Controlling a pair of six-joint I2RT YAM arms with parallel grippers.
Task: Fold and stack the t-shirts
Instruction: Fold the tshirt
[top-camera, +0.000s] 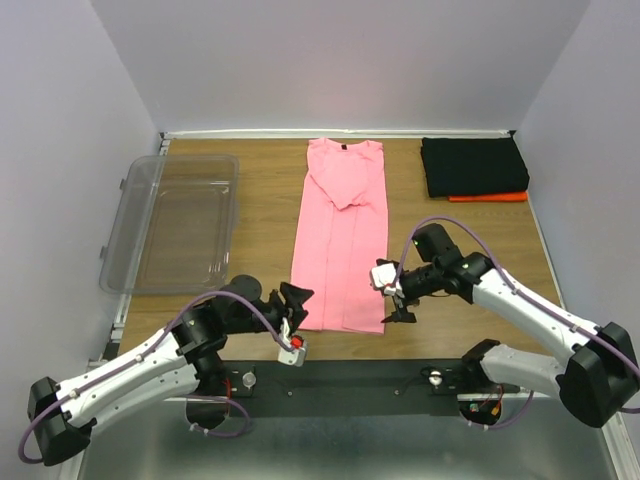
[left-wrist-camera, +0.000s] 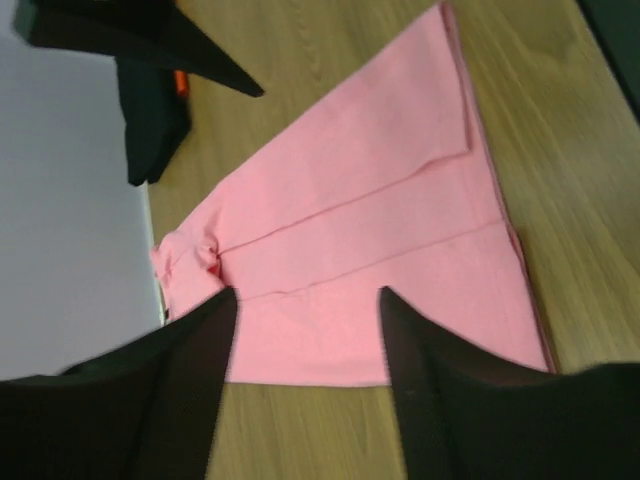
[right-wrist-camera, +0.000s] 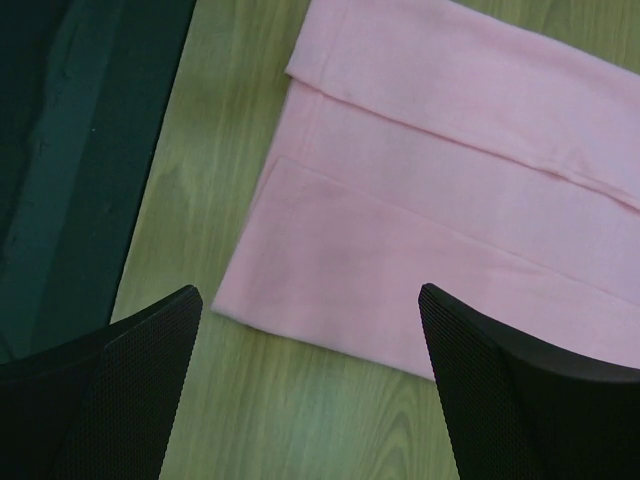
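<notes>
"Progress?"
"The pink t-shirt (top-camera: 340, 240) lies mid-table (top-camera: 260, 200), folded lengthwise into a strip. Cross-folding and stacking remain, I judge. The black t-shirt (top-camera: 472, 165) sits folded on the orange-red t-shirt (top-camera: 488, 197), far right. The left gripper (top-camera: 297, 297) and right gripper (top-camera: 399, 303) hover at the pink hem's corners, fingers wide, empty."

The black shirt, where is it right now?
In the top view, the black t-shirt lies folded at the far right corner of the table, on the orange-red t-shirt, right of the pink t-shirt.

Pink t-shirt (top-camera: 340, 240) lies centre, folded lengthwise; far right, folded black t-shirt (top-camera: 472, 165) tops orange-red t-shirt (top-camera: 488, 197).
</notes>
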